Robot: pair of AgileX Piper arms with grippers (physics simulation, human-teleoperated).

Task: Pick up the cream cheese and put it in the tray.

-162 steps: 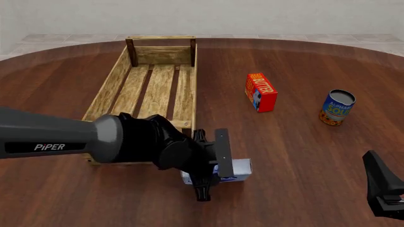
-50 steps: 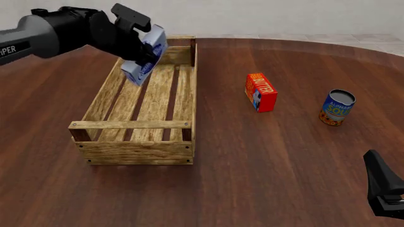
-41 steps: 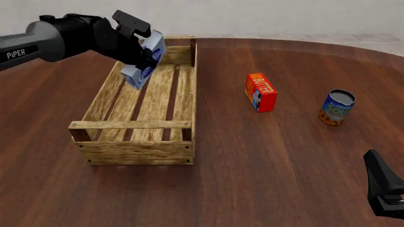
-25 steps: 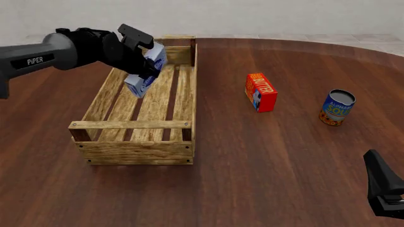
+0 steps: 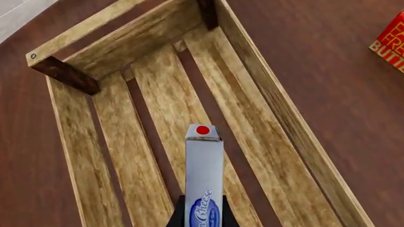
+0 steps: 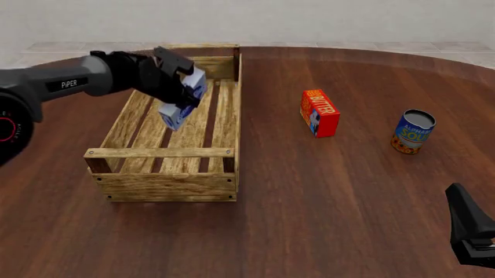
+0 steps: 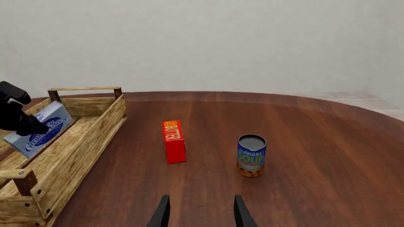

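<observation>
The idle right gripper [image 7: 197,210] hangs with fingers parted, empty, near the tabletop's [image 6: 348,191] edge. At ten o'clock, the left gripper [image 6: 179,87] pinches the cream cheese [image 6: 179,103] by its broad faces, tilted above the tray's [image 6: 162,153] slats. The box is likely light, stiff and slick.

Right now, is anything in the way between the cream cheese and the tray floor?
Nothing visible. The left pincer holds the cream cheese tilted above the tray, and the slats below it are bare.
</observation>
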